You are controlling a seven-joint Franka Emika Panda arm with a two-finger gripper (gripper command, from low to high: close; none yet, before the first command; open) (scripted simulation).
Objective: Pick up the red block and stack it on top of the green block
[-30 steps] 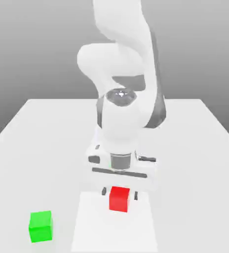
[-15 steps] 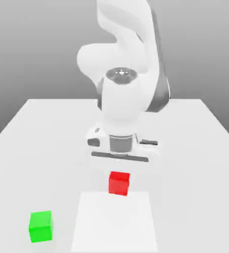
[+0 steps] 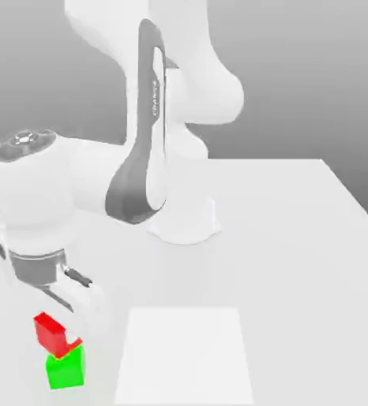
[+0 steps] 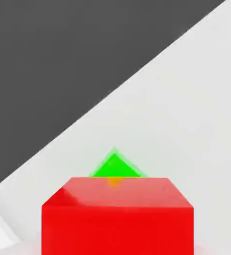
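One red block (image 3: 51,336) sits clamped in the gripper (image 3: 73,327), turned askew over the green block (image 3: 67,371); grasp and carry look done, leaving alignment, setting down and release.

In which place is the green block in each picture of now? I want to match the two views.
Exterior view: the green block is near the bottom, toward the exterior view's left, beneath the red block.
Hand view: it appears as a small green triangle just beyond the red block's edge.
Shared landmark: the red block, overlapping the green one in both views.
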